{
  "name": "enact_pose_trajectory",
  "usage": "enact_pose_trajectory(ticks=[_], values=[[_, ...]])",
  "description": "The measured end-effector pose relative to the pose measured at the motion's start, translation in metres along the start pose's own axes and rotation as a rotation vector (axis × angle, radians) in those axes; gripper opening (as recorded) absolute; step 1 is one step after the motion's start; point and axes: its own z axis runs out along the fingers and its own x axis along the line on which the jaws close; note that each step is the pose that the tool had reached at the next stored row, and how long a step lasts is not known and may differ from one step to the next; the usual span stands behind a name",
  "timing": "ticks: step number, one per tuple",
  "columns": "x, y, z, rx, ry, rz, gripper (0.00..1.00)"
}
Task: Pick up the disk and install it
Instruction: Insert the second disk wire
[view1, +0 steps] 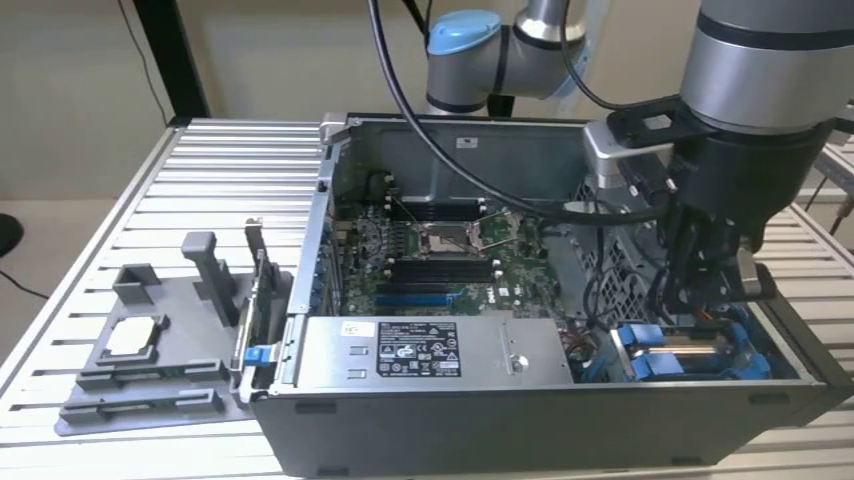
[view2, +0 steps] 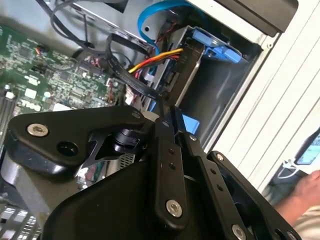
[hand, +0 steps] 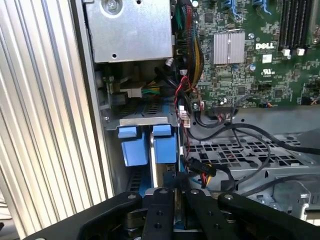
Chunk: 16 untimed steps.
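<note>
The claw (hand: 175, 181) is closed and empty, held over the narrow bay (hand: 142, 121) at four o'clock in the case (view1: 534, 420).

Arm (view1: 470, 62) enters the exterior view at 12 o'clock, blue-capped joint up top. The grey wrist (view1: 767, 60) is at 2 o'clock with its axis near vertical. The black gripper (view1: 697, 295) hangs straight down off it, tips at roughly 4 o'clock from frame centre. In both wrist views the fingers (hand: 161, 212) (view2: 169, 170) run side by side, drawn together, tips all but touching with no real gap between them.
</note>
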Motion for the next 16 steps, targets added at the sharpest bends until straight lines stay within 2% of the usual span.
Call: enact_pose_trajectory(ticks=[1, 6, 9, 10, 11, 12, 14, 16], values=[[0.0, 0.0001, 0.0006, 0.0066, 0.0004, 0.0, 0.0], [-0.002, 0.001, 0.0034, 0.0517, -0.0039, -0.013, 0.0], [-0.0023, 0.0014, 0.0053, 0.0747, -0.0025, -0.019, 0.0], [-0.0023, 0.0018, 0.0056, 0.0817, -0.0002, -0.02, 0.0], [-0.0023, 0.0025, 0.0061, 0.0859, 0.0059, -0.021, 0.0], [-0.0026, 0.003, 0.0069, 0.0867, 0.0114, -0.022, 0.0], [-0.003, 0.004, 0.009, 0.0872, 0.0187, -0.018, 0.0], [-0.0044, 0.0047, 0.0108, 0.0881, 0.0296, -0.018, 0.0]])
